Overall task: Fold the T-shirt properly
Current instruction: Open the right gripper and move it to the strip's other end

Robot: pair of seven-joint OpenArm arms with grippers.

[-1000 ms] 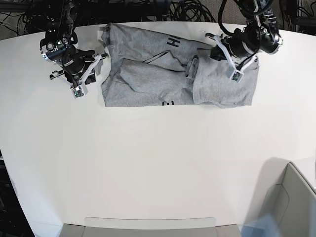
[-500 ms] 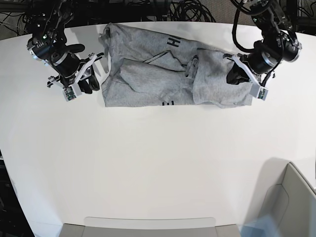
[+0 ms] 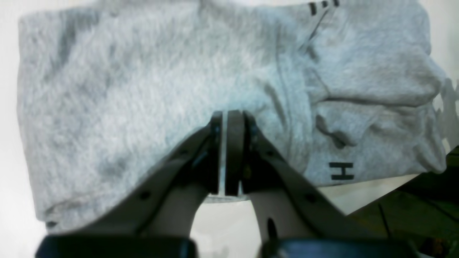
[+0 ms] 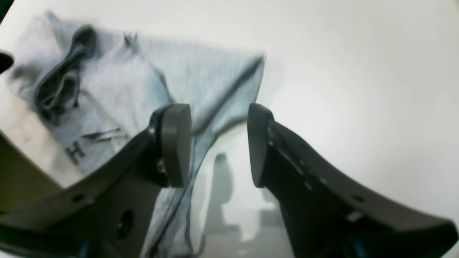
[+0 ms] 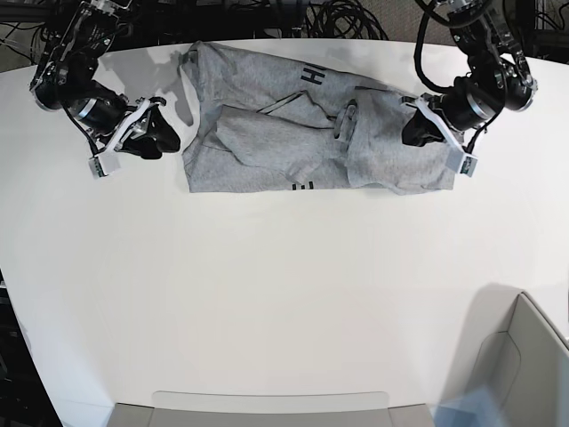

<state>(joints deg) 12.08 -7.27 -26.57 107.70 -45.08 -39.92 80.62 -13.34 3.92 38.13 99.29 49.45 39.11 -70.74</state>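
The T-shirt (image 5: 311, 129) lies lengthwise between both arms: the closed left gripper (image 5: 416, 131), seemingly empty, overlaps one end, while the open right gripper (image 5: 158, 133) moves beside the other.

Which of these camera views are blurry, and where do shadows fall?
Right wrist view: the heather light-grey cotton T-shirt is smeared and soft; the open right gripper casts a shadow on the white table. Left wrist view: mildly soft, lettering still legible. Base view: sharpest, with a shadow at bottom right.
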